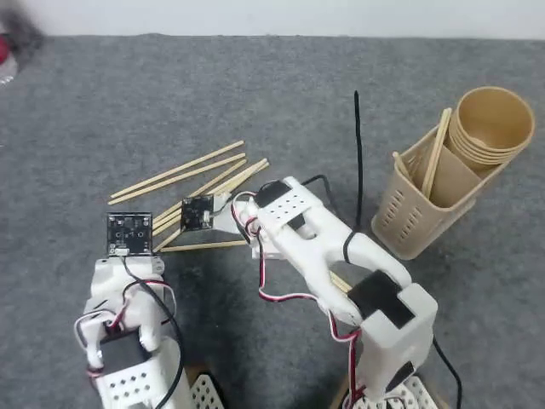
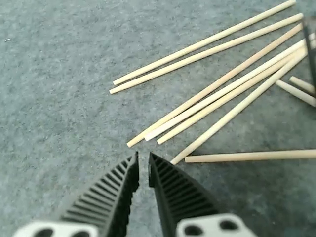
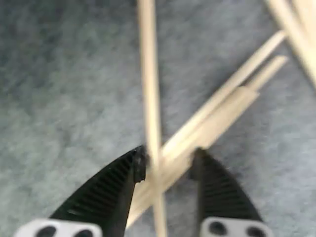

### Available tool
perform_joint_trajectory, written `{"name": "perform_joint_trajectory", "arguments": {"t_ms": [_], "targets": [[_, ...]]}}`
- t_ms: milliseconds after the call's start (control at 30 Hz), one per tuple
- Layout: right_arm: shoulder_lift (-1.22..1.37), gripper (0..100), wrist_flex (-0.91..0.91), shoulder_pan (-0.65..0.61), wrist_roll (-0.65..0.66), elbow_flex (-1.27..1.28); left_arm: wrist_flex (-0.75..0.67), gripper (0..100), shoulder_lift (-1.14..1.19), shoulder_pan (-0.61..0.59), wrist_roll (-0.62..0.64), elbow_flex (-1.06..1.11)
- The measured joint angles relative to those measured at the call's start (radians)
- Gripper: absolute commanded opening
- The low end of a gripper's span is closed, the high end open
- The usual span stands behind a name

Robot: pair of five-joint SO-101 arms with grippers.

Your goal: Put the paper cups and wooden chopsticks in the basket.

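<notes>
Grey carpet [image 1: 255, 94] bears chopsticks [image 1: 183, 170] lying diagonally, right tool [image 3: 168, 165] spread astride a few, left tool [image 2: 143, 160] pressed nearly together.

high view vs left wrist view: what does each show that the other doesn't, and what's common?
High view adds: a beige slotted plastic basket holding a stack of tan paper cups and leaning wooden chopsticks, plus a black cable and two white arms.
Left wrist view adds: the left gripper, its black ribbed fingers nearly shut, holding nothing.
Both: loose pale wooden chopsticks scattered on the grey carpet.
</notes>
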Motion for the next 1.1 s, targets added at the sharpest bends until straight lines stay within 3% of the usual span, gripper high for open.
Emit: {"name": "perform_joint_trajectory", "arguments": {"t_ms": [167, 700, 933, 1100], "targets": [[0.028, 0.2, 0.0, 0.0, -0.002, -0.032, 0.0, 3, 0.0, 0.002, -0.003, 0.0], [0.029, 3.6, 0.018, -0.005, 0.005, -0.038, 0.0, 3, 0.0, 0.003, -0.009, 0.011], [0.028, 0.6, 0.021, -0.006, 0.048, -0.029, 0.0, 3, 0.0, 0.0, -0.009, 0.011], [-0.021, 0.6, 0.071, 0.0, -0.021, -0.058, 0.0, 3, 0.0, 0.0, -0.009, 0.011]]}}
